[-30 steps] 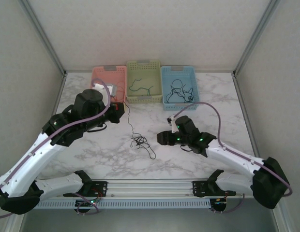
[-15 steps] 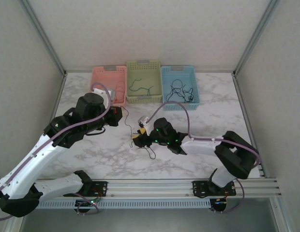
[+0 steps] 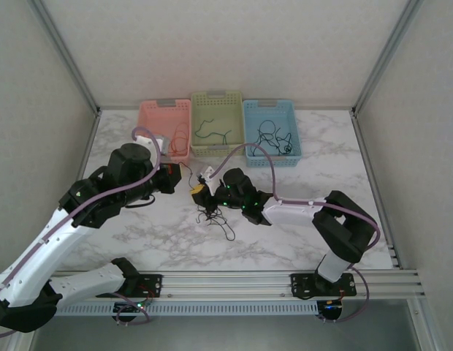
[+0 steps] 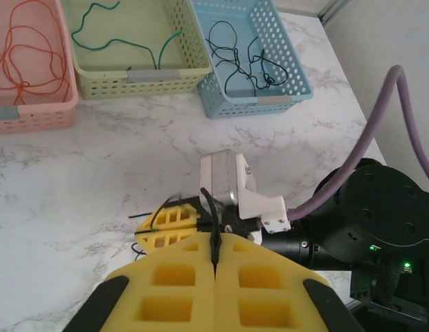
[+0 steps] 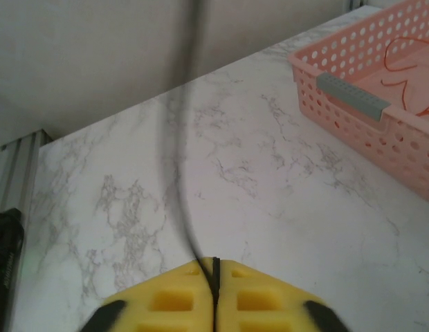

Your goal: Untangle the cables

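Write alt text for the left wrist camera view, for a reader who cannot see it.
The left gripper is shut on a black cable, with the right gripper close ahead. Beyond, on the marble table, stand a pink basket, a green basket and a blue basket, each holding cables.

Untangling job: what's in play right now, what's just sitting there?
In play: black cable tangle on the table; left fingers and right fingers, each shut on one of its strands.
Sitting there: pink basket with orange cable; green basket with green cable; blue basket with black cables.
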Robot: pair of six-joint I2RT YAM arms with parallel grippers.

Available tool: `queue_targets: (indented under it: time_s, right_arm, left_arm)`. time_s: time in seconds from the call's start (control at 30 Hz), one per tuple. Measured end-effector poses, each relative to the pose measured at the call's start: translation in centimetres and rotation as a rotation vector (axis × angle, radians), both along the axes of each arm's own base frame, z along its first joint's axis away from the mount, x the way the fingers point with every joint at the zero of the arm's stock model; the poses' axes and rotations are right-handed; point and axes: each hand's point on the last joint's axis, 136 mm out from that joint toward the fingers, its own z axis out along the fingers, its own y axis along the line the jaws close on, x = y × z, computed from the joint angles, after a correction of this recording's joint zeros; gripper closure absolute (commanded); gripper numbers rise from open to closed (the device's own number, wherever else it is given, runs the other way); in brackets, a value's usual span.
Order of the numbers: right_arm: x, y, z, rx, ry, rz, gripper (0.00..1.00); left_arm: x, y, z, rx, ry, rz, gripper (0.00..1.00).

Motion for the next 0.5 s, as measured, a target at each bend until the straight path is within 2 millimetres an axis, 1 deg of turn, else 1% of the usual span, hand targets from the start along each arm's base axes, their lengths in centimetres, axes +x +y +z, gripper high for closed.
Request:
queue_targets:
  time_s: [0.03, 0.07, 0.1, 0.17, 0.2, 0.27, 0.33, 0.4, 0.43, 0.5]
  right_arm:
    - [-0.1, -0.1, 0.1, -0.002, 0.007, -0.003, 1.0]
    - [-0.1, -0.3, 0.2, -0.005, 0.005, -0.005, 1.0]
    - [-0.1, -0.5, 0.5, -0.008, 0.005, -0.01, 1.0]
    - [-0.2, -1.2, 1.4, -0.007, 0.0, -0.03, 1.0]
    - [-0.2, -1.8, 2.2, -0.003, -0.002, -0.048, 1.0]
    - [0.2, -3.3, 4.2, 0.011, -0.005, -0.097, 1.0]
    - [1.5, -5.9, 7.0, 0.048, -0.007, -0.181, 1.0]
    - [3.2, -9.6, 9.6, 0.102, -0.009, -0.294, 1.0]
    - [3.9, -11.6, 10.5, 0.127, -0.005, -0.353, 1.0]
    - [5.4, -16.0, 11.3, 0.157, 0.009, -0.486, 1.0]
  left_arm:
    - [0.0, 0.0, 0.0, 0.0, 0.0, 0.0, 0.78]
    - [0.0, 0.0, 0.0, 0.002, 0.0, -0.001, 0.64]
    - [0.0, 0.0, 0.0, 0.0, 0.001, 0.001, 0.53]
    - [0.0, 0.1, -0.1, 0.001, 0.001, 0.005, 0.38]
    - [0.0, 0.1, -0.2, 0.004, 0.0, 0.004, 0.32]
    - [0.1, 0.3, -0.5, 0.011, 0.004, 0.014, 0.25]
    - [0.2, 0.6, -1.5, 0.032, 0.012, 0.031, 0.2]
    - [0.3, 1.0, -2.9, 0.056, 0.028, 0.048, 0.17]
    - [0.3, 1.0, -3.6, 0.067, 0.037, 0.054, 0.15]
    - [0.5, 1.0, -5.7, 0.09, 0.068, 0.062, 0.14]
